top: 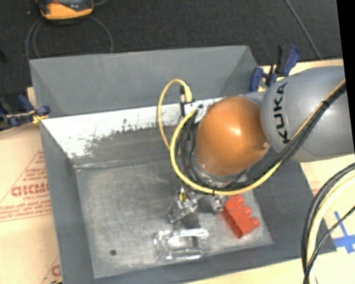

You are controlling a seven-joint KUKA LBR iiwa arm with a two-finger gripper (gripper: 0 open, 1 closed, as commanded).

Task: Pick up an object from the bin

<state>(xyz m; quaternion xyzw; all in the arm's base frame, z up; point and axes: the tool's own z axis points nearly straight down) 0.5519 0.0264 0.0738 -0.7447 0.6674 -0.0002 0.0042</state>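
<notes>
Closest lies a clear plastic piece (180,244) on the bin (107,198) floor by the near wall, right of the middle, with a red studded brick (240,215) just to its right and slightly farther back. The gripper (186,209) sits low just behind the clear piece and left of the brick, under the arm's orange cover (228,137); whether it is open or closed cannot be told

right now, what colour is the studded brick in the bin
Red. The brick shows best in the camera view, right of the clear piece.
</notes>
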